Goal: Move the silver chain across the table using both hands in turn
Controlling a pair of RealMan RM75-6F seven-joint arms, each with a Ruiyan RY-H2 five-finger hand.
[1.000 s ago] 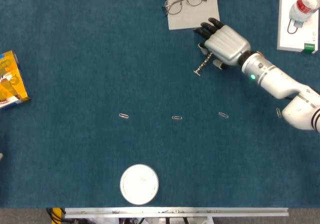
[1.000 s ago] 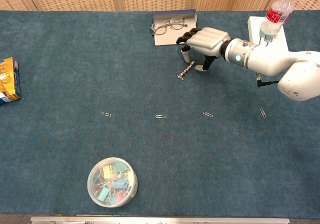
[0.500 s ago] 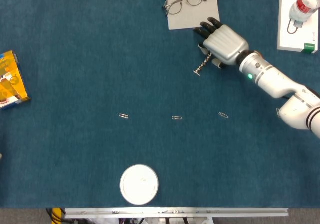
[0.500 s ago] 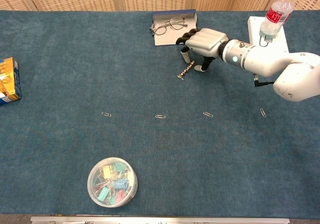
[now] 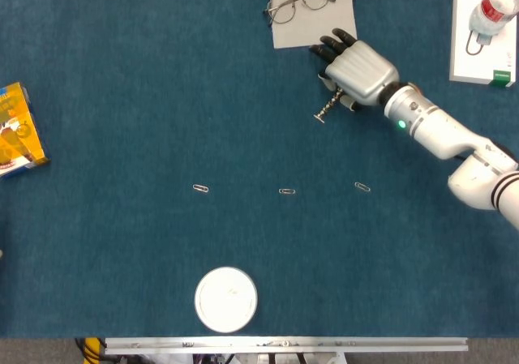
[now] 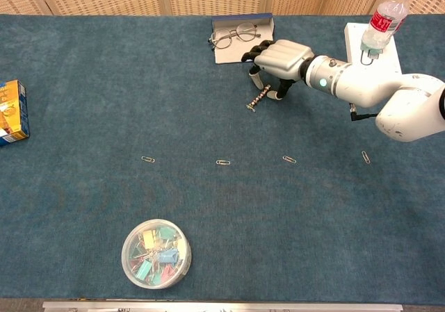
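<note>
**Right hand on the chain, far side of the table**

Since a second ago the right hand point(image 5: 359, 70) has slid a little toward the glasses point(image 5: 298, 1), and its forearm has followed; the chain point(image 5: 330, 106) and everything else lie where they were. The left hand is in neither view.

The right hand hovers palm-down with dark fingertips point(image 6: 252, 51) curled toward the cloth. The chain's upper end runs in under those fingers and the thumb; whether they pinch it or only rest on it, I cannot tell. The chain is a short silver strand, stretched in a straight diagonal line on the blue table point(image 5: 122, 96), its free lower end tipped with a small cross bar. It sits just below the grey pad point(image 5: 311, 25) under the glasses, in the far right-of-middle part of the table.

Counts: one chain; one pair of glasses on one pad; four paper clips, three in a row mid-table point(image 6: 148, 159) point(image 6: 222, 162) point(image 6: 289, 159) and one apart at the right point(image 6: 366, 157); one round tub point(image 6: 156, 253) of binder clips near the front edge; one bottle point(image 6: 385, 17) standing on one white box point(image 6: 396, 53) at the far right; one yellow packet point(image 6: 10, 112) at the left edge.
</note>
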